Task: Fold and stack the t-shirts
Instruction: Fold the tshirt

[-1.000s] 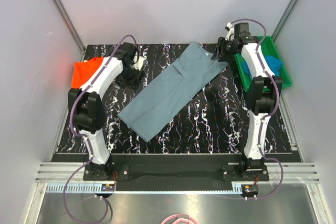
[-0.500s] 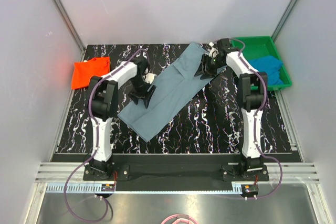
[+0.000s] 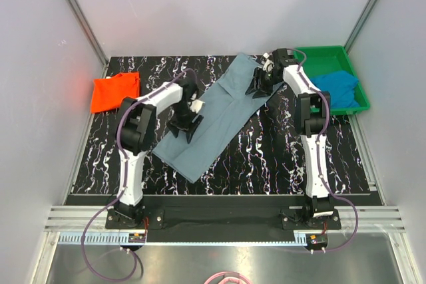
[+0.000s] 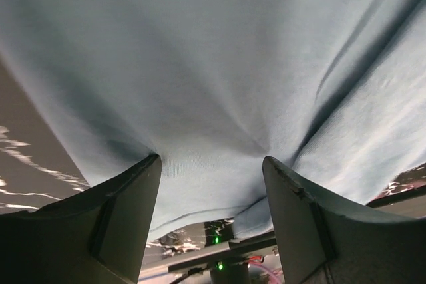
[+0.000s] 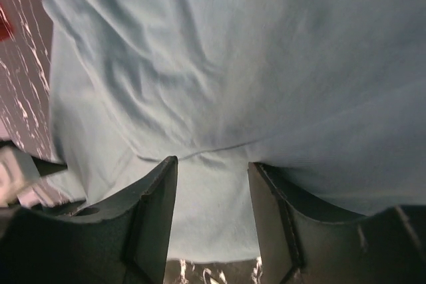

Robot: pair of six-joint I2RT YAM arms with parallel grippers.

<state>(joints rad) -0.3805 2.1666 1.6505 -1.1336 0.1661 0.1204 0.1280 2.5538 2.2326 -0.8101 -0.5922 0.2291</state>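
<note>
Top view: left hand (image 3: 184,126) and right hand (image 3: 258,88) rest on the grey-blue t-shirt (image 3: 219,114), which lies beneath both on the worktop (image 3: 266,157).

Left wrist: fingers (image 4: 126,211) wide, cloth puckered between them; closing may pinch only the top layer.

Right wrist: fingers (image 5: 156,217) moderately apart, hem between them; a shallow bite could slip.

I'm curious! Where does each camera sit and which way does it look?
Top camera: above, behind the arms, looking down on the table, grey-blue shirt, orange-red shirt and bright blue shirt in the green tray; both arms show.
Left wrist: on the left arm, facing down at the cloth; the left claw shows.
Right wrist: on the right arm, facing down; the right claw shows.
Shared: all see the grey-blue shirt.
</note>
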